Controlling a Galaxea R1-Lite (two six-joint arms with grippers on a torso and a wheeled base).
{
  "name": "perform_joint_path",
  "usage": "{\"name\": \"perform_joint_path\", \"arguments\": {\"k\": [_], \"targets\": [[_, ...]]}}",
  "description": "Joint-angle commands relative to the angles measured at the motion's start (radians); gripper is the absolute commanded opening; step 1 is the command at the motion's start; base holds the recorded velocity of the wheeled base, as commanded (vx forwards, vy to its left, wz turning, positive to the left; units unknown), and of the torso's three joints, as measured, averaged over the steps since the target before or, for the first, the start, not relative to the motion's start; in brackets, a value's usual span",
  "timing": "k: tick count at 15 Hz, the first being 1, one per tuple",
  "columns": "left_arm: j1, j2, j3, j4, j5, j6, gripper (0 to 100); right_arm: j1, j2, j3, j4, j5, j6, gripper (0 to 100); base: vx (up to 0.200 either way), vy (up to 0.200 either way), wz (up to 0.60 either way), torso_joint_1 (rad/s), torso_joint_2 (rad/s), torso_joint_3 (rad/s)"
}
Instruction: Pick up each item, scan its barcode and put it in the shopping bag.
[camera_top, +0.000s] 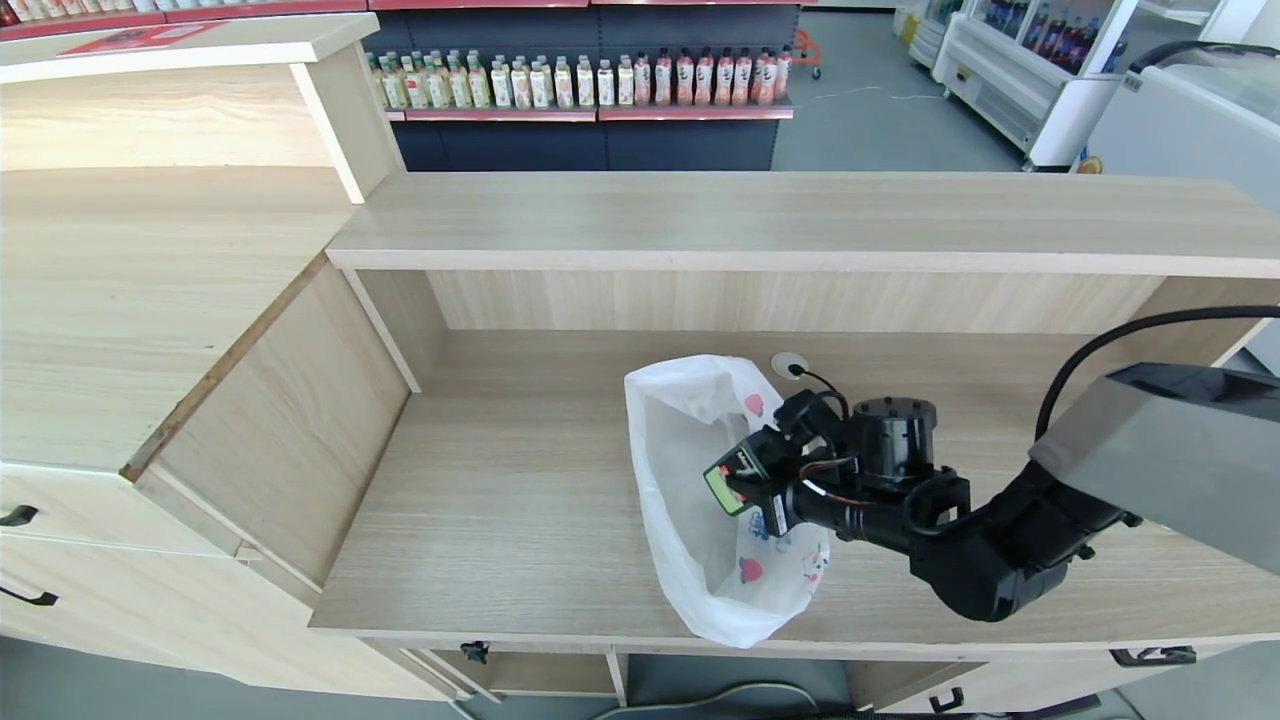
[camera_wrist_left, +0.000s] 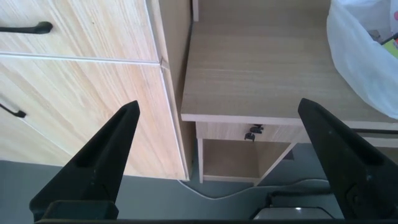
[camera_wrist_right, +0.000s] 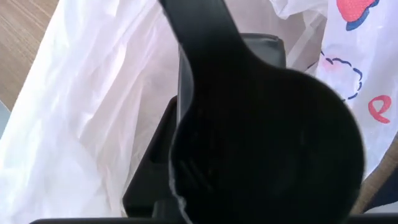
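Note:
The white shopping bag (camera_top: 700, 500) with red and blue prints stands open on the lower wooden counter (camera_top: 500, 500). My right gripper (camera_top: 738, 486) is at the bag's mouth, reaching in from the right, with a black piece bearing a green label (camera_top: 722, 490) at its tip. In the right wrist view a large dark shape (camera_wrist_right: 261, 143) blocks most of the bag's inside (camera_wrist_right: 93, 124); a dark boxy item (camera_wrist_right: 264, 45) lies behind it. My left gripper (camera_wrist_left: 217, 155) hangs open and empty, high above the counter near its front edge, with the bag (camera_wrist_left: 364, 56) far off.
A raised counter ledge (camera_top: 800, 220) runs behind the bag. A cable hole (camera_top: 789, 364) sits just beyond it. Cabinet drawers (camera_wrist_left: 74, 93) with black handles stand to the left. Store shelves with bottles (camera_top: 580, 85) line the back.

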Motion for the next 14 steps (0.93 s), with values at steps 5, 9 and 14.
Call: {"name": "perform_joint_path", "arguments": {"k": [5, 9, 14], "targets": [[0.000, 0.000, 0.000, 0.000, 0.000, 0.000, 100, 0.010, 0.107, -0.094, 0.004, 0.000, -0.034, 0, 0.000, 0.000, 0.00, 0.000, 0.00, 0.000], [0.000, 0.000, 0.000, 0.000, 0.000, 0.000, 100, 0.024, 0.114, -0.091, -0.002, -0.003, -0.034, 100, 0.000, 0.000, 0.00, 0.000, 0.00, 0.000], [0.000, 0.000, 0.000, 0.000, 0.000, 0.000, 100, 0.022, -0.022, -0.060, 0.015, 0.014, 0.100, 100, 0.000, 0.000, 0.00, 0.000, 0.00, 0.000]]}}
